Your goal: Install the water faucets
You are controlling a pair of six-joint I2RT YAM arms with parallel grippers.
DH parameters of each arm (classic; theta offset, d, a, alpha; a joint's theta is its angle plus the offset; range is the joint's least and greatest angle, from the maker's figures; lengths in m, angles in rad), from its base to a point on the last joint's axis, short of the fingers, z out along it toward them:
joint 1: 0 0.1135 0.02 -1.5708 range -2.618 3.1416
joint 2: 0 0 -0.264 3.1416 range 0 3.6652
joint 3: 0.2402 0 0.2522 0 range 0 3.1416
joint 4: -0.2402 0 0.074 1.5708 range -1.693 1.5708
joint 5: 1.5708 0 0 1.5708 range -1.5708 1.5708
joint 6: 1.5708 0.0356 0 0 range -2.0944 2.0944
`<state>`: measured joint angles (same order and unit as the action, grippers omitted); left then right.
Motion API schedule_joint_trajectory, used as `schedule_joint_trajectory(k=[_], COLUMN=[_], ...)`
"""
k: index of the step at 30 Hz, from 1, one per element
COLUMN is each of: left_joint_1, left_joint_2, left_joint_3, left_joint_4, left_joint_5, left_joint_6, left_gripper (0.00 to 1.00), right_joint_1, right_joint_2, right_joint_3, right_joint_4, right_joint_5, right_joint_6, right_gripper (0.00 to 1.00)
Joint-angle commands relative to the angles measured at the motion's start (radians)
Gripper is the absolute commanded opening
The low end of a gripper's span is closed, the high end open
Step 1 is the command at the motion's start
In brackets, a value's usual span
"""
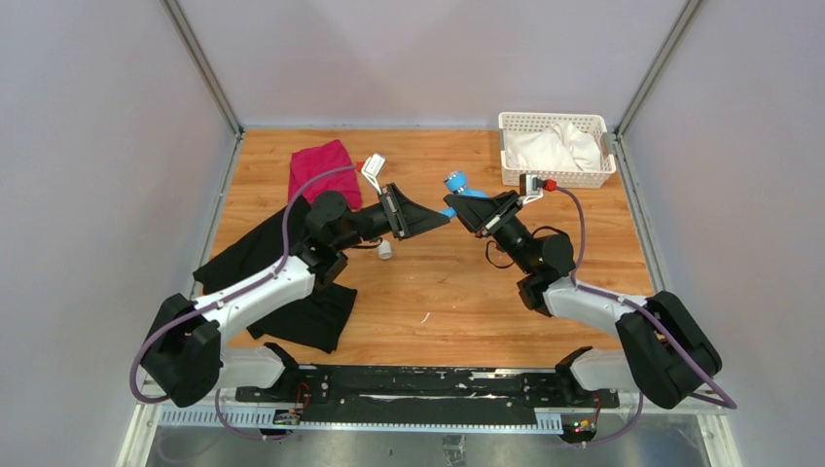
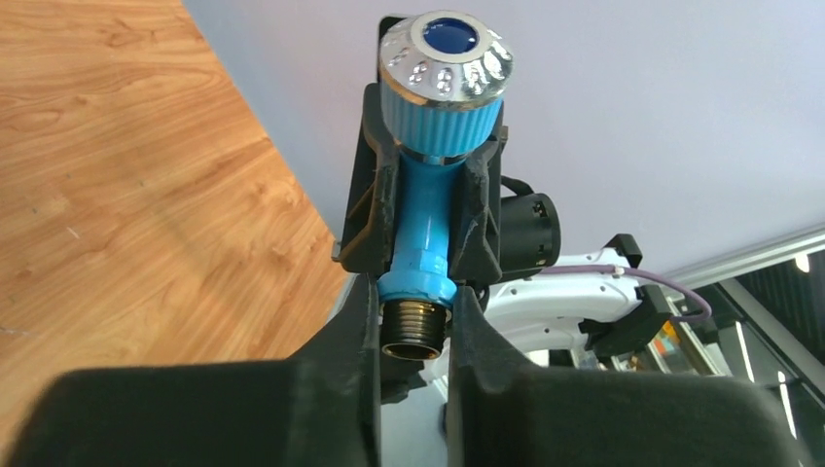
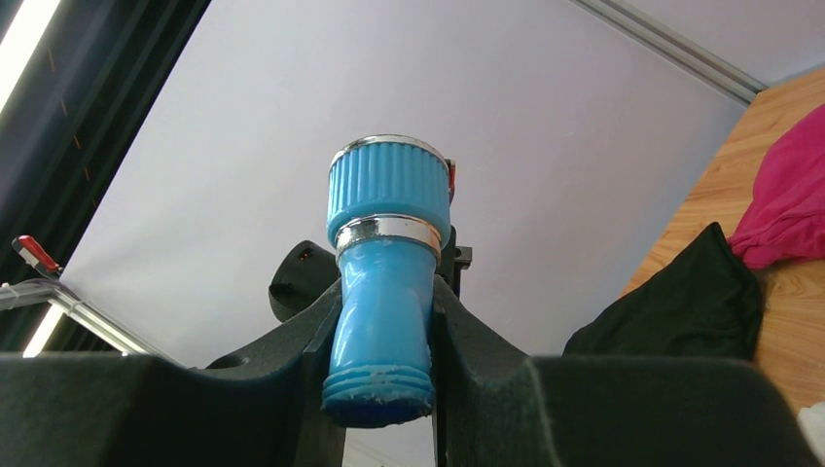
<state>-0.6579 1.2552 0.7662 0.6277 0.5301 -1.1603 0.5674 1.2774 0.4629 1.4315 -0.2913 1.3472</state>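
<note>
Both arms meet mid-table, grippers nose to nose in the top view. The blue tap (image 2: 425, 209) sits between them, up in the air over the far half of the wooden table (image 1: 438, 302), not touching the wood.

right gripper (image 3: 386, 292): clamped on the tap's blue body, one finger each side, just under the chrome ring. The ribbed knob (image 2: 446, 58) sticks out past its fingertips and has a silvery face with a blue centre. In the right wrist view a blue ridged end of the tap points back toward the camera, down between the fingers.

left gripper (image 2: 413, 326): jaws narrow, pinched on the threaded metal end (image 2: 412, 336) of the tap, a pad against it on each side, just below the blue collar. Its fingertips sit right up beside the right gripper's fingers. Both grippers hold the same part: right on the body, left on the thread end.

In the top view the knob points to the far side.

Rest of the table:
- small white fitting (image 1: 385, 250) lies on the wood near the left arm's wrist, apart from the tap
- red cloth (image 1: 321, 167) at far left
- black cloth (image 1: 255, 261) under and beside the left arm
- white basket (image 1: 550, 119) in the far right corner, with white cloth (image 1: 553, 148) inside
</note>
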Motion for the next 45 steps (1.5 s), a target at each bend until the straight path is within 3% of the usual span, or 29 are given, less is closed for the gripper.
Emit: schedule_joint_trajectory(k=[1,3,6,9,11,15,21,26,29,33,37,40,45], left_joint_1=[-0.011,-0.009,0.006,0.043,0.066,0.083,0.094,0.106,0.106,0.106,0.106,0.106,0.106], left_joint_2=[0.013,0.007,-0.009,-0.031,-0.053,-0.113,-0.155,-0.152,-0.131,-0.133,-0.139,-0.124,-0.109], left_joint_3=[-0.006,-0.007,-0.012,-0.024,-0.032,-0.012,0.036,0.067,0.087,0.099,0.106,0.111,0.116], left_joint_4=[0.059,0.063,0.062,0.061,0.054,-0.069,-0.178,-0.257,-0.301,-0.301,-0.303,-0.302,-0.301], left_joint_5=[0.001,0.005,0.023,0.048,0.058,0.047,0.113,0.240,0.353,0.407,0.402,0.420,0.433], left_joint_6=[0.002,0.006,0.011,-0.003,-0.008,0.058,0.149,0.244,0.286,0.300,0.312,0.312,0.318], left_gripper=[0.00,0.00,0.00,0.00,0.00,0.00,0.00,0.00,0.00,0.00,0.00,0.00,0.00], right_joint_1=[0.015,0.013,0.012,-0.001,-0.020,-0.061,-0.155,-0.283,-0.342,-0.389,-0.388,-0.377,-0.343], right_joint_2=[0.013,0.014,-0.004,-0.046,-0.088,-0.214,-0.466,-0.656,-0.700,-0.652,-0.572,-0.521,-0.444], right_joint_3=[0.020,0.011,-0.015,-0.052,-0.077,-0.127,-0.154,0.015,0.128,0.189,0.208,0.250,0.315], right_joint_4=[0.067,0.070,0.063,0.027,-0.029,-0.182,-0.604,-1.091,-1.258,-1.273,-1.133,-1.069,-1.116], right_joint_5=[-0.006,-0.018,-0.023,-0.042,-0.070,-0.143,-0.246,-0.436,-0.579,-0.732,-0.832,-0.861,-0.843], right_joint_6=[0.008,0.001,-0.013,-0.033,-0.051,-0.115,-0.300,-0.660,-0.801,-0.791,-0.692,-0.652,-0.681], right_gripper=[0.00,0.01,0.17,0.42,0.68,0.87,0.91,0.94,0.93,0.93,0.93,0.95,0.97])
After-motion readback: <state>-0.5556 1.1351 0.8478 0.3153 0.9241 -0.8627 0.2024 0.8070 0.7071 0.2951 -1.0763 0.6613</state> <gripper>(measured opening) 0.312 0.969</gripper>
